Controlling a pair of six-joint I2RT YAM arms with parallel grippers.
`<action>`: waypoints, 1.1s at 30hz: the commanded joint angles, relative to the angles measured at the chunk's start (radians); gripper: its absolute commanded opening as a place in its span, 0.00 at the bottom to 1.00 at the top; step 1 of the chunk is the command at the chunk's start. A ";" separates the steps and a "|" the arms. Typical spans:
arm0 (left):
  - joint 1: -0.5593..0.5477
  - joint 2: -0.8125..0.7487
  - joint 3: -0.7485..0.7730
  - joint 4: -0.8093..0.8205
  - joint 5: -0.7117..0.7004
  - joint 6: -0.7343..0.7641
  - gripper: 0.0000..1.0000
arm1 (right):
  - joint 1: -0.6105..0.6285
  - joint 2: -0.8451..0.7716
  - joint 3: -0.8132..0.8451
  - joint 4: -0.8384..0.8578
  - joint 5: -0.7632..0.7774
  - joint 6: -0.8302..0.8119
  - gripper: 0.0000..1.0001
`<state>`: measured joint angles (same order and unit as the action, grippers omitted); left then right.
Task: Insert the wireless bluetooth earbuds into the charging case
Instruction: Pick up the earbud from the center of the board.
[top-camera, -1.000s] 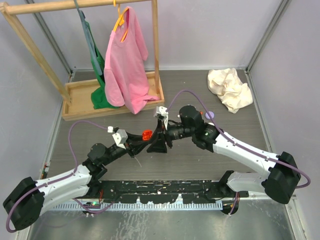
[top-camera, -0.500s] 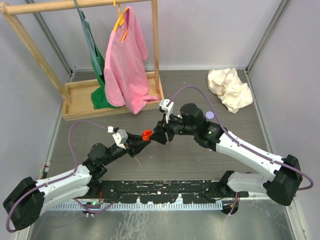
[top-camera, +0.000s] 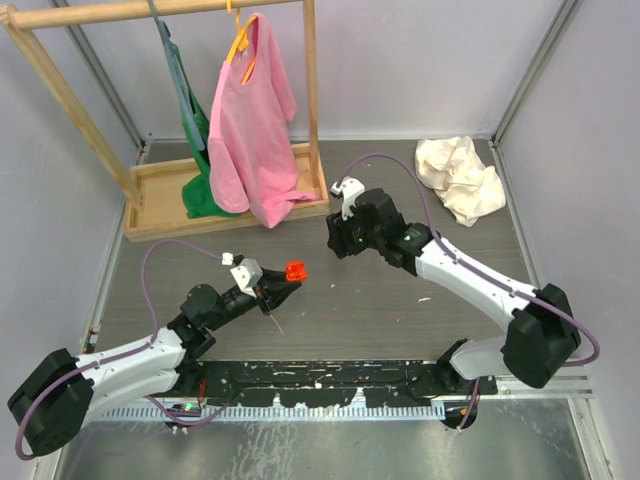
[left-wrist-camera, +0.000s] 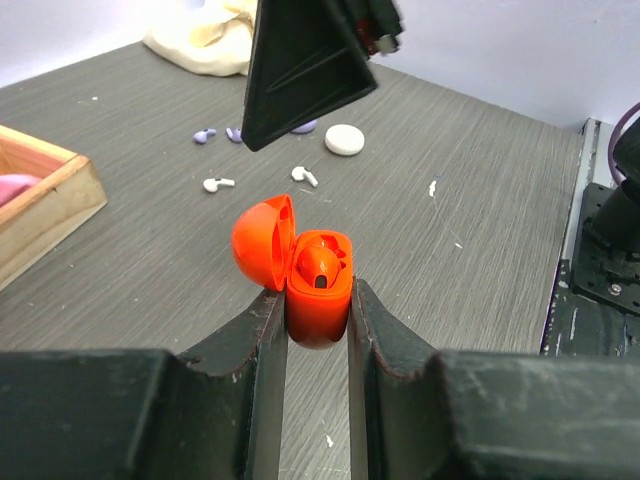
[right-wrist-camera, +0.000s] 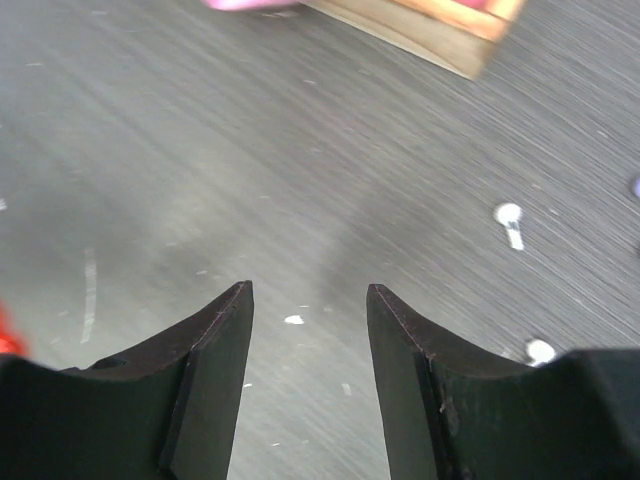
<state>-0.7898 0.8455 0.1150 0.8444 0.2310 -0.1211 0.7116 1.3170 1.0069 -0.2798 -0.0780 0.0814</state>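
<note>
Left arm (top-camera: 140, 355) outstretched, fingers (left-wrist-camera: 262, 345) pinching red case (left-wrist-camera: 318, 300) (lid open)

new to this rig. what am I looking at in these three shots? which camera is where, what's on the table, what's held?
Two robot arms bolted at a table's near edge. The overhead picture looks down from behind them; the other two come from a camera on each wrist, so the black wedges at the bottom are that arm's own fingers. The left fingers are shut on an open red charging case with a red earbud seated inside. The right fingers stand open, holding nothing, above the table. Loose on the table: white earbuds, lilac earbuds, a white round case. Further back: a wooden rack with a pink shirt, and a crumpled cream cloth.
</note>
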 joint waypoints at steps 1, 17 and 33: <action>0.002 0.008 0.038 0.041 -0.009 0.021 0.00 | -0.080 0.054 0.043 -0.015 0.090 0.000 0.55; 0.002 -0.025 0.045 -0.007 -0.007 0.040 0.00 | -0.336 0.306 0.097 -0.019 0.277 0.043 0.49; 0.001 -0.036 0.045 -0.015 -0.001 0.038 0.00 | -0.448 0.460 0.113 0.027 0.347 0.059 0.38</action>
<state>-0.7898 0.8219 0.1154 0.7910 0.2314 -0.0929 0.2836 1.7691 1.0756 -0.3084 0.2268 0.1200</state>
